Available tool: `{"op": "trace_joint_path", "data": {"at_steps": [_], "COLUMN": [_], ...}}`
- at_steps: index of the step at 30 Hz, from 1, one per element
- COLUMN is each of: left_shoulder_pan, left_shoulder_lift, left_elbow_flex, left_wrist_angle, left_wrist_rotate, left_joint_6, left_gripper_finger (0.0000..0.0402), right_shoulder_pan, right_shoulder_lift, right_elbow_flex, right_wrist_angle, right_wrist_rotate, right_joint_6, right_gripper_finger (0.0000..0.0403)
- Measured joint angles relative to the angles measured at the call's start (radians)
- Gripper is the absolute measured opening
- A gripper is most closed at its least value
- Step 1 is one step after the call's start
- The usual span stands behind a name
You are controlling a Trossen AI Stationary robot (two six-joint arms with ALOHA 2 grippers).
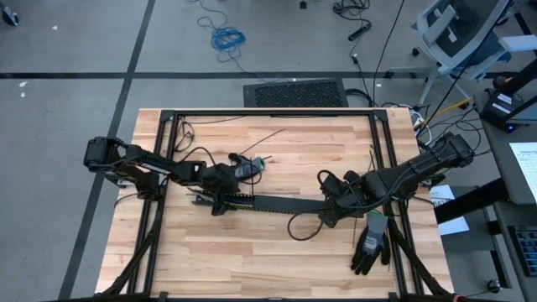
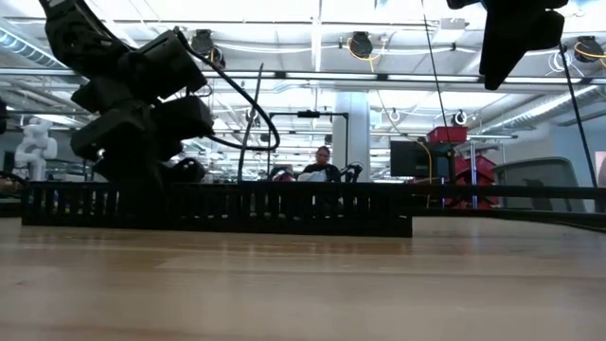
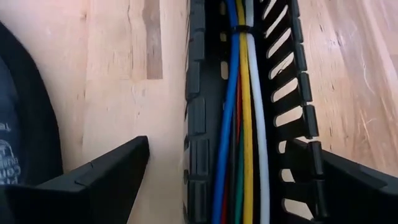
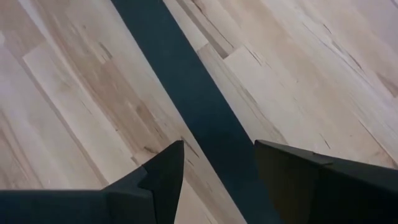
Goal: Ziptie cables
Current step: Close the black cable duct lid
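The cables (image 3: 242, 124), a bundle of blue, yellow, white, red and green wires, lay inside the black slotted duct (image 1: 277, 203) that stretched across the middle of the wooden table (image 1: 252, 260). A thin black tie (image 3: 242, 29) wrapped the bundle farther along the duct.

The left gripper (image 3: 230, 180) sat low over the duct's left end with its fingers (image 3: 106, 177) spread wide, one on each side of the duct, holding nothing. In the low view the left arm (image 2: 133, 104) reached down to the duct's end.

The right gripper (image 4: 217, 171) hovered above the table near the duct's right end. Its fingers (image 4: 165, 171) stood partly apart with nothing between them; a dark strip (image 4: 186, 93) ran across the wood beneath.

A black glove (image 1: 371, 243) lay on the table near the right arm, and a loose black cord (image 1: 306, 222) looped beside the duct. A coiled blue cable (image 1: 226, 37) lay on the floor beyond the table.

A person (image 2: 323, 163) sat far back in the room. Some pale lettering showed on a dark surface at the edge of the left wrist view, too cut off to read.
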Motion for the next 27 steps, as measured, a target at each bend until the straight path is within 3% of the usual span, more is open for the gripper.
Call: {"op": "trace_joint_path", "data": {"at_steps": [10, 15, 27], "left_shoulder_pan": [-0.001, -0.002, -0.03], "left_shoulder_lift": [0.001, 0.041, 0.083], "left_elbow_flex": [0.0, 0.0, 0.0], "left_wrist_angle": [0.063, 0.071, 0.233], "left_wrist_rotate": [-0.042, -0.097, -0.075], "left_joint_6": [0.017, 0.17, 0.144], "left_gripper_finger": [0.0377, 0.0377, 0.0376], "right_shoulder_pan": [0.0, 0.0, 0.0], "right_shoulder_lift": [0.0, 0.0, 0.0], "right_elbow_flex": [0.0, 0.0, 0.0], "right_wrist_angle": [0.0, 0.0, 0.001], "right_wrist_rotate": [0.008, 0.008, 0.008], "right_joint_6": [-0.004, -0.009, -0.025], "right_gripper_finger": [0.0185, 0.0185, 0.0185]}}
